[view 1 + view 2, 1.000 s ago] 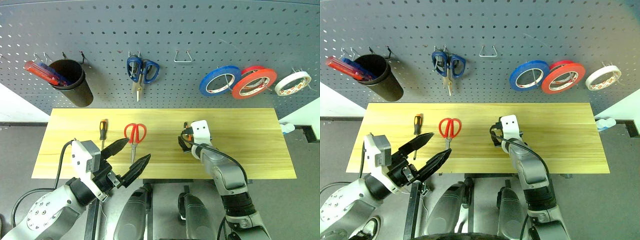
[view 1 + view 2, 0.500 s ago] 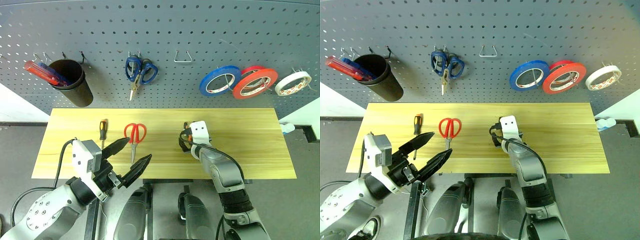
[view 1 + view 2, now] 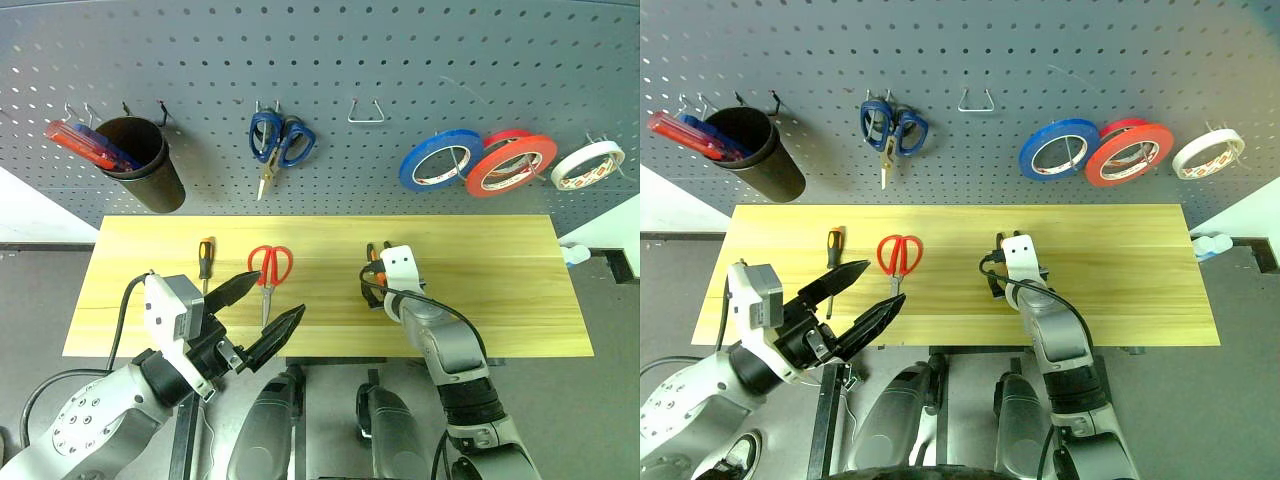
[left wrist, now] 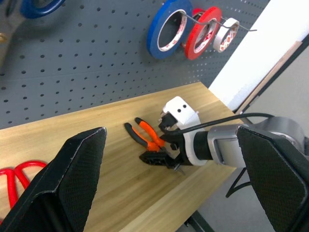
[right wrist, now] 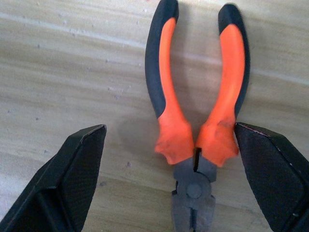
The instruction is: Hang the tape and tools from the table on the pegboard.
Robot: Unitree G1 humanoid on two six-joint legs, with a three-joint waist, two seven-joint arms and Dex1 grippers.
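Small pliers with orange-and-black handles lie flat on the light wooden table. My right gripper is low over them and open, one finger on each side of the handles; the right-hand finger is very close to one handle. Red-handled scissors and a short screwdriver lie toward the table's left. My left gripper hovers open near the front edge, just in front of the scissors, holding nothing. The red tape hangs on the dark grey pegboard at the right.
On the pegboard hang a black cup with red and blue tools, blue-handled scissors, a blue tape roll, a white tape roll and a bare wire hook.
The blue-handled scissors on the board have swung slightly, their blades now pointing a bit to the left. Both grippers stay about where they were, still open.
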